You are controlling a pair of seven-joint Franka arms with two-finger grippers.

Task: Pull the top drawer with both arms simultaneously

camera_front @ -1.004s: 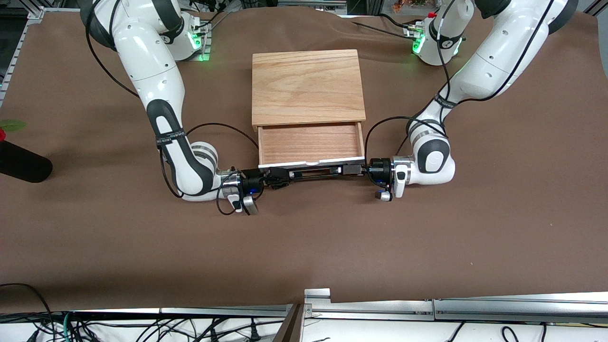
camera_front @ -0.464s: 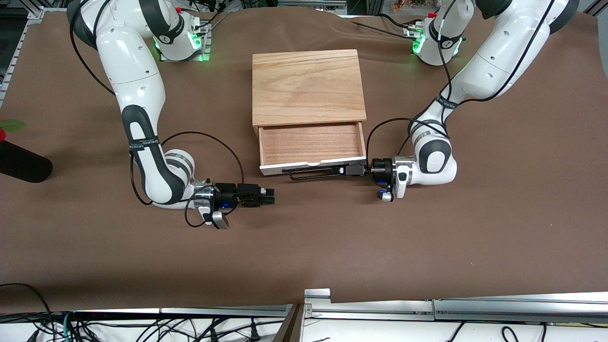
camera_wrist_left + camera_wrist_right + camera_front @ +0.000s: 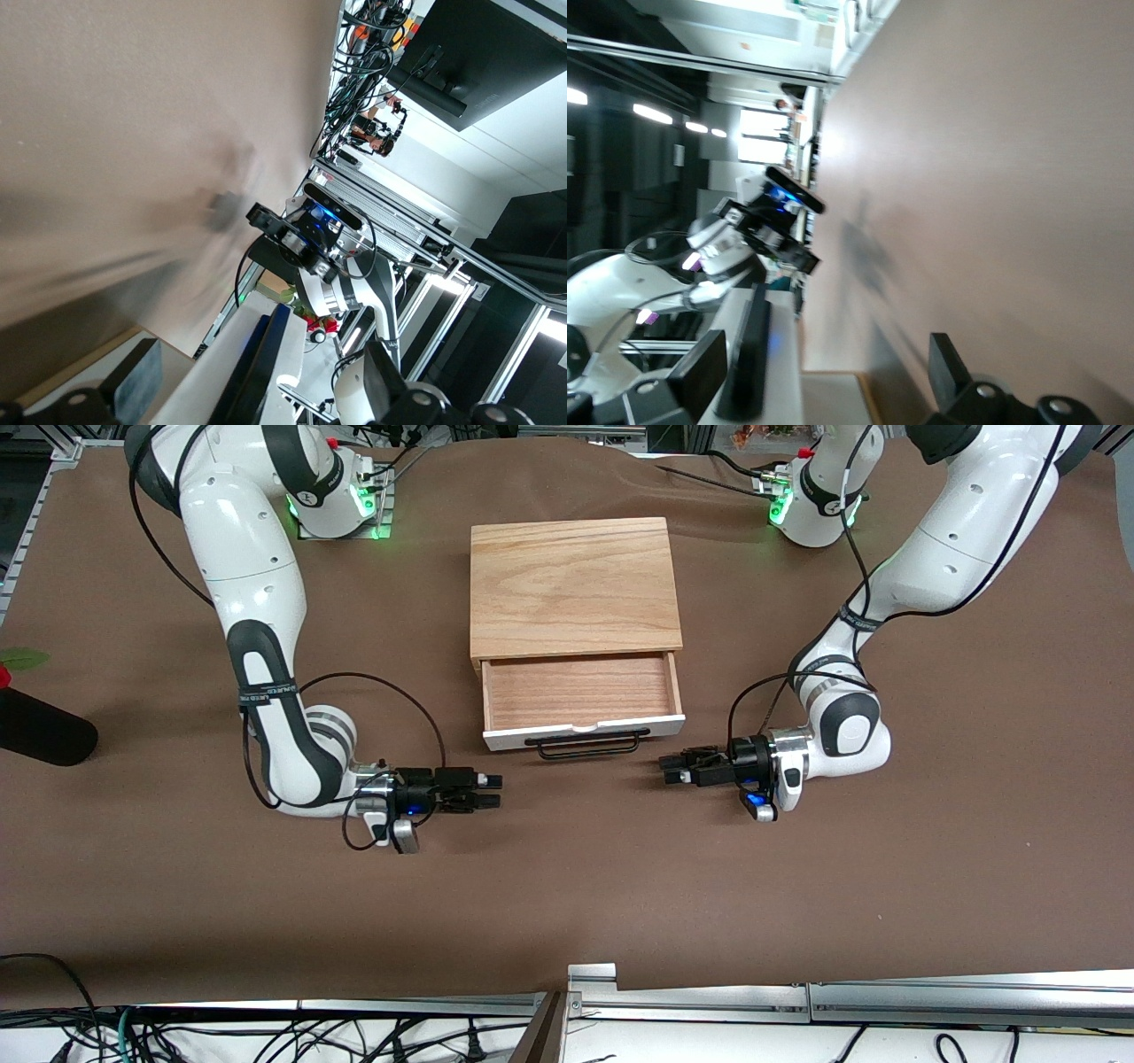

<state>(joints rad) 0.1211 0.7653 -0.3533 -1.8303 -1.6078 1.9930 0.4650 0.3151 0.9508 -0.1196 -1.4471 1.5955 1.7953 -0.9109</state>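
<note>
**Both hands free of the pulled-out top drawer**

Nearest the front camera, the brown desk [image 3: 567,886] lies bare up to the two hands. The right hand [image 3: 494,791] sits low over the desk toward the right arm's end, its fingers spread apart and gripping nothing, pointing toward the middle of the desk. The left hand [image 3: 666,769] sits low over the desk toward the left arm's end, fingers likewise apart and empty, pointing back toward the right hand. Each wrist view shows the other arm's hand some way off over the brown surface: the right hand [image 3: 282,232] in the left wrist view, the left hand [image 3: 788,251] in the right wrist view.

Between the two hands and slightly farther from the camera is the top drawer [image 3: 580,700], slid partly out of its casing. Its black wire handle [image 3: 585,745] runs along the white front panel, clear of both hands. The reddish-brown tray holds nothing.

Farther still stands the light wood box [image 3: 574,586], which houses the drawer. Toward the right arm's end, at the desk edge, a dark cylindrical object [image 3: 40,729] lies on its side. The right arm [image 3: 257,602] and left arm [image 3: 921,567] rise to green-lit bases farthest from the camera.
</note>
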